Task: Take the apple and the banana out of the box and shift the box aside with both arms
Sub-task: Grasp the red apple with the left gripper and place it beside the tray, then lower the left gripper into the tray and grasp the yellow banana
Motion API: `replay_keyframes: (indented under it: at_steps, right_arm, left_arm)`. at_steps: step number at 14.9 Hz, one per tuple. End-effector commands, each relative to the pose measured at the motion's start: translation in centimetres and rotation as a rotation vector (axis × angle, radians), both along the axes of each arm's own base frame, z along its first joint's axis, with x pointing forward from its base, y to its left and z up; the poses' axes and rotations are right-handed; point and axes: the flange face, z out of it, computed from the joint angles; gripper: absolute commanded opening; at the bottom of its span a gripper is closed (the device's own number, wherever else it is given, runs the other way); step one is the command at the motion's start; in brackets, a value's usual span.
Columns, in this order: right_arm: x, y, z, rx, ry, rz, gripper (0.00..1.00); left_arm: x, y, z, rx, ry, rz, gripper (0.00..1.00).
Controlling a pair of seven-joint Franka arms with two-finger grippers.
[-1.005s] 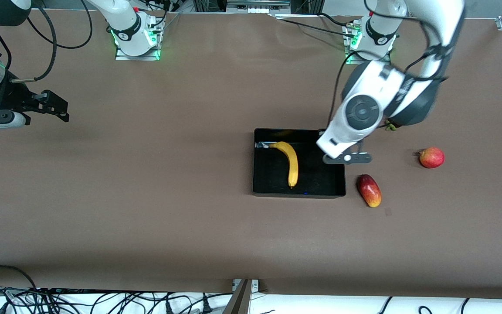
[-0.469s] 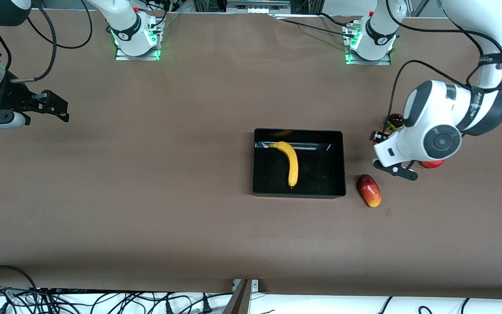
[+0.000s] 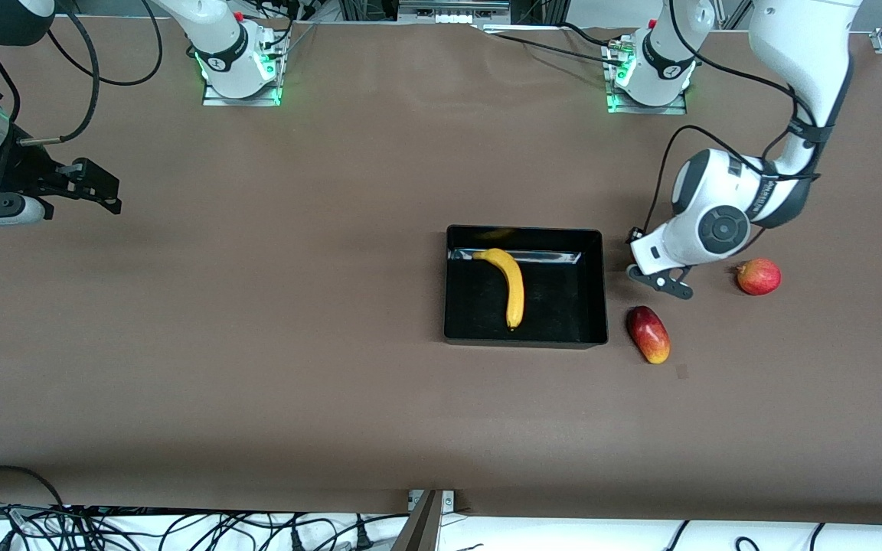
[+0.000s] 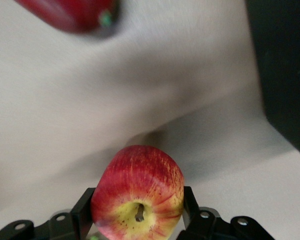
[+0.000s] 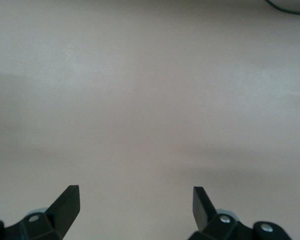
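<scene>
The yellow banana lies in the black box at mid table. My left gripper is over the table just beside the box, toward the left arm's end. In the left wrist view it is shut on the small red apple with a yellow patch, held a little above the table. The wrist hides the apple in the front view. My right gripper waits open and empty over bare table at the right arm's end; its fingers stand wide apart.
A red-yellow mango-like fruit lies beside the box's near corner and shows in the left wrist view. A larger round red fruit with a nub lies toward the left arm's end. The box wall shows in the left wrist view.
The left arm swung from over the box's corner out toward the round red fruit, then back to just beside the box. The right arm has not moved.
</scene>
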Motion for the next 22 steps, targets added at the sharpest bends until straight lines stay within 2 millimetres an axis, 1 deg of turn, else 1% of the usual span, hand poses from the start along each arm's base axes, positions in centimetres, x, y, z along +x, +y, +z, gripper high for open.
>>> replay_keyframes:
  at_steps: [1, 3, 4, 5, 7, 8, 9, 10, 11, 12, 13, 14, 15, 16, 17, 18, 19, 21, 22]
  right_arm:
    - [0.1, -0.1, 0.4, 0.004, 0.001, -0.003, 1.0]
    - [0.1, -0.1, 0.4, 0.003, 0.0, -0.003, 1.0]
    - [0.1, -0.2, 0.4, 0.004, 0.0, -0.003, 1.0]
    - [0.1, -0.1, 0.4, 0.004, 0.0, -0.003, 1.0]
    - [0.1, -0.1, 0.4, 0.003, 0.0, -0.003, 1.0]
    - [0.1, -0.1, 0.4, 0.004, 0.001, -0.003, 1.0]
    - [0.1, -0.1, 0.4, 0.002, 0.0, -0.001, 1.0]
    - [0.1, -0.1, 0.4, 0.004, 0.0, -0.003, 1.0]
    - [0.1, -0.1, 0.4, 0.002, 0.0, -0.001, 1.0]
    - [0.1, -0.1, 0.4, 0.004, 0.0, -0.001, 1.0]
    - [0.1, -0.1, 0.4, 0.003, 0.0, -0.003, 1.0]
    - [0.1, -0.1, 0.4, 0.002, 0.0, -0.001, 1.0]
    - [0.1, -0.1, 0.4, 0.002, 0.0, 0.0, 1.0]
    - [0.1, -0.1, 0.4, 0.004, 0.0, -0.001, 1.0]
    - [0.1, -0.1, 0.4, 0.003, 0.0, -0.003, 1.0]
    - [0.1, -0.1, 0.4, 0.003, 0.0, -0.003, 1.0]
    - [0.1, -0.1, 0.4, 0.004, 0.001, -0.003, 1.0]
    - [0.1, -0.2, 0.4, 0.004, 0.001, -0.003, 1.0]
    - [0.1, -0.2, 0.4, 0.004, 0.001, -0.003, 1.0]
  left_arm:
    - [-0.9, -0.4, 1.1, 0.019, -0.028, 0.009, 1.0]
    - [-0.6, -0.6, 2.5, 0.023, -0.032, 0.008, 1.0]
    - [0.2, -0.7, 4.1, 0.024, -0.05, 0.011, 1.0]
    - [1.1, -1.3, 6.1, 0.021, -0.054, 0.013, 1.0]
    - [3.4, -3.8, 11.2, 0.025, -0.055, 0.004, 1.0]
    - [4.4, -5.1, 13.4, 0.036, -0.055, 0.029, 1.0]
    - [5.0, -7.3, 14.2, 0.015, -0.063, 0.057, 1.0]
    - [5.3, -9.1, 14.0, -0.031, -0.05, 0.12, 1.0]
    - [5.3, -11.6, 13.9, -0.079, -0.034, 0.183, 1.0]
    - [5.8, -14.1, 13.8, -0.101, -0.059, 0.219, 1.0]
    - [6.0, -16.6, 13.2, -0.108, -0.085, 0.267, 1.0]
    - [5.6, -19.2, 11.9, -0.114, -0.103, 0.323, 1.0]
    - [5.6, -21.3, 10.7, -0.134, -0.14, 0.378, 1.0]
    - [5.4, -23.2, 8.9, -0.157, -0.169, 0.401, 1.0]
    - [4.9, -25.4, 6.6, -0.177, -0.199, 0.384, 1.0]
    - [4.6, -26.4, 4.8, -0.188, -0.221, 0.378, 1.0]
    - [4.5, -26.9, 3.4, -0.184, -0.243, 0.372, 1.0]
    - [3.9, -27.8, 1.1, -0.163, -0.279, 0.337, 1.0]
    - [3.5, -28.1, 0.5, -0.149, -0.286, 0.306, 1.0]
